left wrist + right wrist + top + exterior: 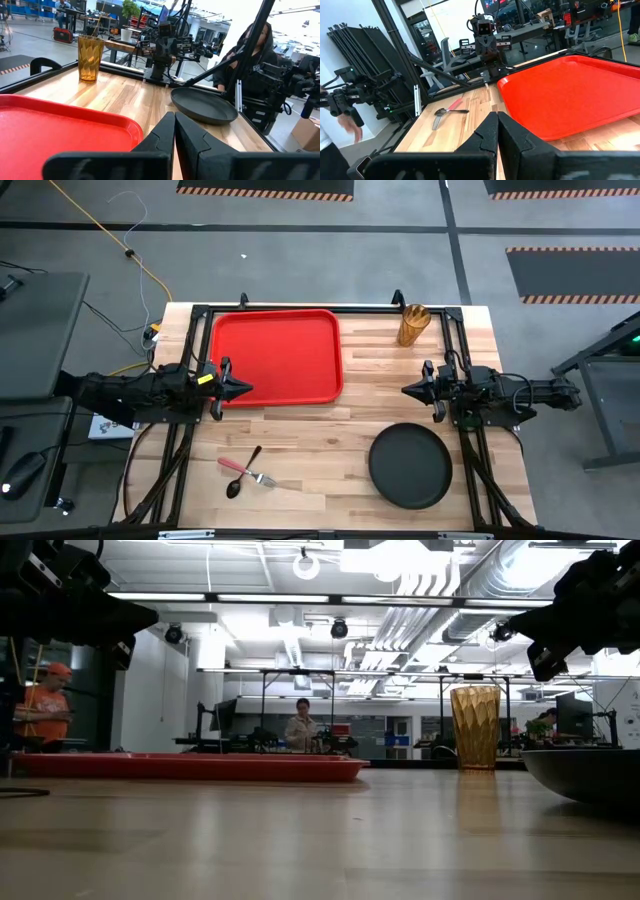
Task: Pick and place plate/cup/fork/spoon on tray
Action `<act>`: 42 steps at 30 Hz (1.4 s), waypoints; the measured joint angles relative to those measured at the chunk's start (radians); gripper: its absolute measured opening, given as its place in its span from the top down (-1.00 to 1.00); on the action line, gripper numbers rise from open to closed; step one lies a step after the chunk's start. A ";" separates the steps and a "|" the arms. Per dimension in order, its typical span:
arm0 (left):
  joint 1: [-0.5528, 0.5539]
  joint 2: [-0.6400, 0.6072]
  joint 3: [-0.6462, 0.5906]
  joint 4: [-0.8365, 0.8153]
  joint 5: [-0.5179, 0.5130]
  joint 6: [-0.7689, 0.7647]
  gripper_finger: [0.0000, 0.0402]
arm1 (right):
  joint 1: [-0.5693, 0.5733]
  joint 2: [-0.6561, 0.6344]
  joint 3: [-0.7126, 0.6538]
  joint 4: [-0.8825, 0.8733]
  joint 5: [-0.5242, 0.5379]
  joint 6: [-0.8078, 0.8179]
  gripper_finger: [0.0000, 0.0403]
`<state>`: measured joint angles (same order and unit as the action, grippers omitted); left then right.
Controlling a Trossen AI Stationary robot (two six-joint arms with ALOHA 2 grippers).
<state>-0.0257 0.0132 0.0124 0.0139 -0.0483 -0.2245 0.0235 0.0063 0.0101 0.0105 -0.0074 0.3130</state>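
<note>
The red tray (277, 357) lies flat at the table's far left. An amber cup (412, 324) stands upright at the far right. The black plate (410, 466) lies flat at the near right. The fork (251, 472) with its pink handle and the dark spoon (243, 473) lie crossed on the wood at the near left. My left gripper (248, 389) is shut, level, over the tray's near-left corner, touching nothing. My right gripper (405, 390) is shut, level, at the table's right between the cup and the plate, pointing toward the tray.
A black frame (300, 307) borders the table's far, left and right sides. Bare wood (340, 430) lies between the tray and the plate. People stand in the room beyond the table.
</note>
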 joint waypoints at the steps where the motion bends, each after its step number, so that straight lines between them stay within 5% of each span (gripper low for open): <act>1: 0.000 0.000 0.000 0.000 0.000 0.000 0.98 | 0.000 0.000 0.000 0.000 0.000 0.000 1.00; 21: 0.000 0.000 0.000 0.000 0.000 0.000 0.98 | 0.000 0.000 0.000 0.005 0.027 -0.046 1.00; 29: 0.000 0.000 0.000 0.000 0.000 0.000 0.98 | 0.000 0.000 0.000 0.287 0.220 0.076 1.00; 36: 0.000 0.000 0.000 0.000 0.000 0.000 0.98 | -0.017 0.003 0.021 0.485 0.587 0.207 0.98; 42: 0.000 0.000 0.000 0.000 0.000 0.000 0.98 | -0.053 0.070 0.120 0.462 0.633 0.208 0.69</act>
<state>-0.0261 0.0132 0.0124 0.0139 -0.0480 -0.2245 -0.0299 0.0764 0.1298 0.4721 0.6258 0.5213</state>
